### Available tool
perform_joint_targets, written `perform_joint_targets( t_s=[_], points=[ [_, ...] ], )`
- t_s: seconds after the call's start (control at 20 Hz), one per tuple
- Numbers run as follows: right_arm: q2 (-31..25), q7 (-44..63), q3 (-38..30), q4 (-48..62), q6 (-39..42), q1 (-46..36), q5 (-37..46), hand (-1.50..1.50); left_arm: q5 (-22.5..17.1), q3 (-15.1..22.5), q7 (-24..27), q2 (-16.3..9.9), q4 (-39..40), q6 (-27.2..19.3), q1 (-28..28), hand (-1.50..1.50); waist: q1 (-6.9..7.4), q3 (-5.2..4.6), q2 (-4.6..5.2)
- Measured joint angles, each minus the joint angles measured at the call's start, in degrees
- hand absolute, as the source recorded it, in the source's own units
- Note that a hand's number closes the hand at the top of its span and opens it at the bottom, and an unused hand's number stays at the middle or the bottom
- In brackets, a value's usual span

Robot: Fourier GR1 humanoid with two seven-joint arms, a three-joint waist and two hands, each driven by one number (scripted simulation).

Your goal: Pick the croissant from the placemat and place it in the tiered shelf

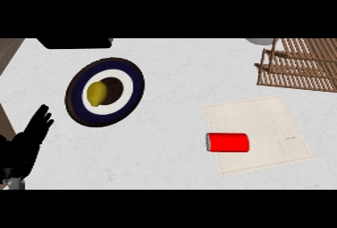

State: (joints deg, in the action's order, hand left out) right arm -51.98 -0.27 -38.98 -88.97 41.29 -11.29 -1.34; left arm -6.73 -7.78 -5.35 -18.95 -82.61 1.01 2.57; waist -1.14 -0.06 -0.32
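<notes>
A beige placemat [263,129] lies on the counter at the right. On its left edge rests a red can [228,142] on its side; no croissant shows anywhere. The wooden slatted tiered shelf [299,64] stands at the upper right. My left hand [26,140] rests at the left edge, fingers straight and pointing up, holding nothing. My right hand is out of the view.
A dark blue and white plate [132,82] with a yellow lemon [97,93] on it sits at the upper left. A dark object [74,42] lies at the top left edge, and a pale round thing [260,41] peeks in at the top right.
</notes>
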Motion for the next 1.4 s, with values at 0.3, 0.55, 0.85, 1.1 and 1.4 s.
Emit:
perform_joint_targets(
  t_s=[0.3, 0.55, 0.85, 1.1, 1.4],
  points=[
    [-5.0, 9.5, -5.2, 1.0, 0.7, -4.8, -8.0, 1.50, 0.3, -0.6, 0.3, -0.4, 1.2, 1.4, -0.9, 0.00, 0.81, -0.01, 0.16],
    [-10.2, 10.6, -4.1, 3.2, -2.9, -8.6, -3.9, 1.50, 0.3, -0.5, -0.8, -0.1, 0.9, 1.9, -2.1, 0.00, 1.52, 0.02, 0.36],
    [-14.9, 7.5, 1.9, 10.7, -6.6, -13.8, 1.7, 1.50, 1.5, -0.3, 0.2, 0.8, 1.7, 2.2, -2.3, 0.00, 2.05, 0.02, 0.51],
    [-16.8, 5.3, 8.8, 17.5, -10.2, -20.4, 5.7, 1.50, 1.7, -0.6, -0.1, 1.1, 2.0, 2.6, -3.2, 0.00, 2.43, 0.03, 0.59],
    [-16.5, 0.6, 16.4, 26.1, -16.4, -26.8, 13.3, 1.50, 1.6, -0.9, -1.3, 1.0, 1.5, 3.2, -4.0, 0.00, 3.02, 0.03, 0.72]
  ],
)
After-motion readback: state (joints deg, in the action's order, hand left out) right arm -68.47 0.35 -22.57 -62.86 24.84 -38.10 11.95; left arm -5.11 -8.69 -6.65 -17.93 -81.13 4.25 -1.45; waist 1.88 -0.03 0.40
